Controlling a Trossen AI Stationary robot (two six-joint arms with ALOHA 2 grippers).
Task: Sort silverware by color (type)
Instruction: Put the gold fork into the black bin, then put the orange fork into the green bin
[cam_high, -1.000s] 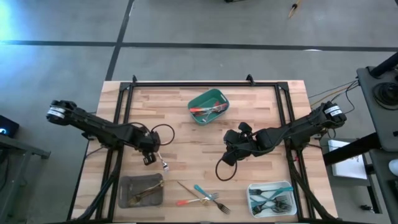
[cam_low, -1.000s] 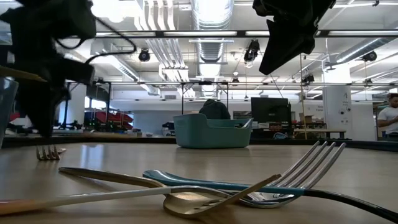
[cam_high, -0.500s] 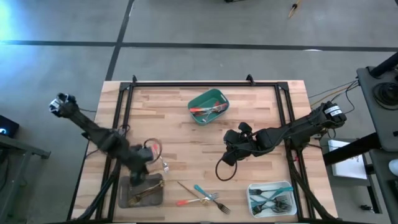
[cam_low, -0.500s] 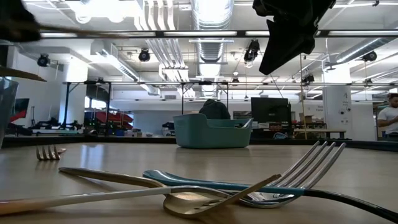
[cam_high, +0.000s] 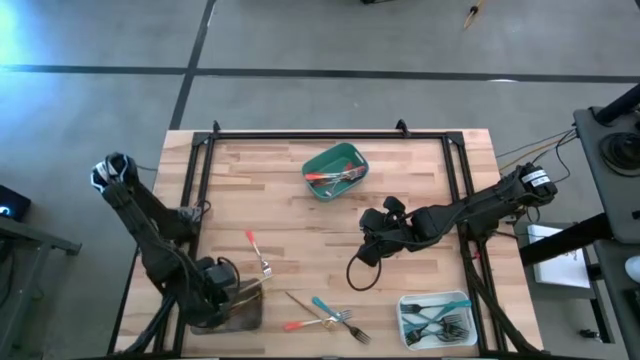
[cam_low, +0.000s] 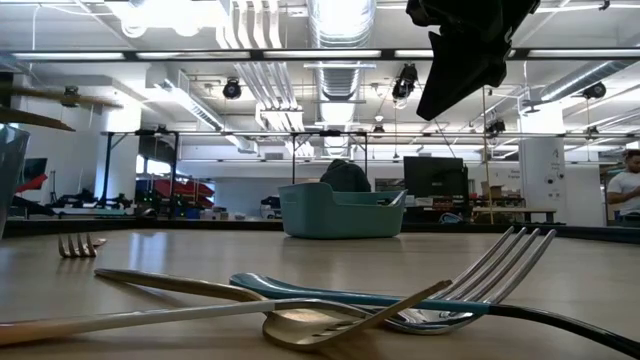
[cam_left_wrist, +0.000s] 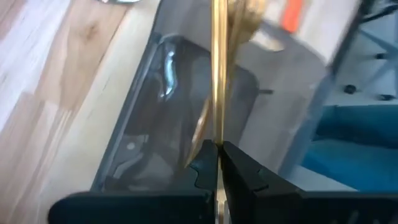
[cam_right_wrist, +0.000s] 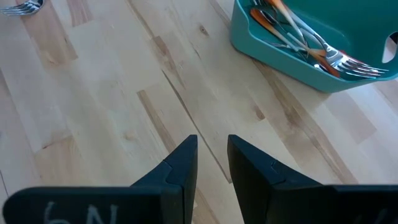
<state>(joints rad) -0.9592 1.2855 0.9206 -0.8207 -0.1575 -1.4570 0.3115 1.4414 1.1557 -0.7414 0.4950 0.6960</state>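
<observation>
My left gripper is above the grey tray at the near left, shut on a gold utensil. More gold pieces lie in that tray. A red-handled fork lies flat on the table beside it. A mixed heap of gold, teal-handled and red-handled pieces lies at the near edge. My right gripper hangs over the table's middle, open by a narrow gap and holding nothing. My left gripper pinches the gold utensil's slim shaft between its two fingers. The shaft runs straight out ahead, in line with the fingers, over the grey tray. Its far end is blurred, and whether it touches the tray cannot be told.
A teal tray with red-handled pieces stands at the far middle. A white tray with teal-handled forks sits at the near right. A black cable loops below the right gripper. Bare wood lies between the trays.
My left arm has swung from the table's left middle toward the near edge and now stands over the grey tray. The red-handled fork, half covered by that gripper before, now shows whole and has not moved.
</observation>
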